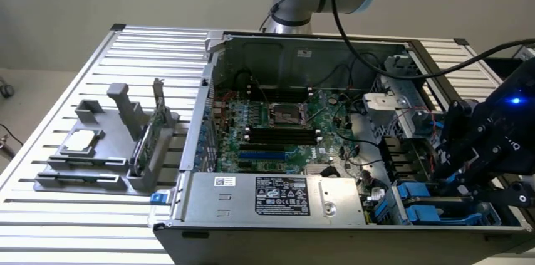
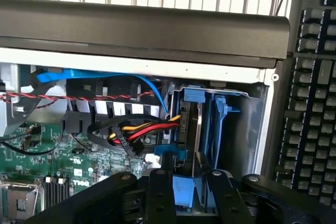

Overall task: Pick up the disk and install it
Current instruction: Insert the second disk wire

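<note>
The disk [image 2: 198, 129] stands on edge in the blue-railed drive bay at the corner of the open computer case [image 1: 209, 77], next to the coloured power cables [image 2: 144, 128]. My gripper [image 2: 191, 198] hovers right over it, its two black fingers [image 2: 160, 192] apart on either side of the disk's blue rail. In the exterior view the gripper [image 1: 468, 187] hangs over the bay at the case's near right corner, where the disk's blue rails [image 1: 426, 208] show.
A grey holder [image 1: 84, 171] at the exterior view's left carries a small silver chip [image 1: 84, 141] and a green card [image 1: 152, 133]. The power supply [image 1: 267, 195] and motherboard [image 1: 276, 127] lie inside the case. A keyboard [image 2: 315, 103] lies beside the case wall.
</note>
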`<state>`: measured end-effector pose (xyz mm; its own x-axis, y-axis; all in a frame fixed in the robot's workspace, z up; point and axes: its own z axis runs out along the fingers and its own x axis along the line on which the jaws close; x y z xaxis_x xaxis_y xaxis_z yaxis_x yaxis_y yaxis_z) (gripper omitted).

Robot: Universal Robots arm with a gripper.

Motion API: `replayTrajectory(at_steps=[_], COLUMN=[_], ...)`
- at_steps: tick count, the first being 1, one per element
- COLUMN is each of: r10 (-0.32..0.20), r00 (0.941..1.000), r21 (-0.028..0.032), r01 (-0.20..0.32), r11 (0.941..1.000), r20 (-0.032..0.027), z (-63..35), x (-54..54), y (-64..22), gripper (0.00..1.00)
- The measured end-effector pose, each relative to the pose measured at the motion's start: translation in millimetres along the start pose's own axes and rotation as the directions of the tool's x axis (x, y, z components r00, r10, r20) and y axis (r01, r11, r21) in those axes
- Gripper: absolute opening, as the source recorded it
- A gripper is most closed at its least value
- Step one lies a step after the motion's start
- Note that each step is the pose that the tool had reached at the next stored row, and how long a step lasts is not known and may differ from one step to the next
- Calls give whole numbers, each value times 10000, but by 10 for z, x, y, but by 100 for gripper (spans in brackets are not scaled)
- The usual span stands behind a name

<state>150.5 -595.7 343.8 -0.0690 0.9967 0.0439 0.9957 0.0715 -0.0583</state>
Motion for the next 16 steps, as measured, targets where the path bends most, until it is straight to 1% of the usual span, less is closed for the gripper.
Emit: replayTrajectory(at_steps=[2, 5, 11, 12, 13, 15, 16], r10=[0, -16, -59, -64, -68, -80, -80], r00=[10000, 10000, 10000, 10000, 10000, 10000, 10000], r21=[-1, -1, 1, 2, 2, 1, 1], r01=[0, 16, 59, 64, 68, 80, 80], r11=[10000, 10000, 10000, 10000, 10000, 10000, 10000], r20=[-11, -16, -15, -16, -16, -16, -15], z=[-12, -24, -60, -66, -70, -71, -71], x=[3, 10, 21, 23, 24, 24, 23], y=[-49, -147, -275, -291, -301, -303, -303], gripper=[31, 31, 31, 29, 29, 16, 16])
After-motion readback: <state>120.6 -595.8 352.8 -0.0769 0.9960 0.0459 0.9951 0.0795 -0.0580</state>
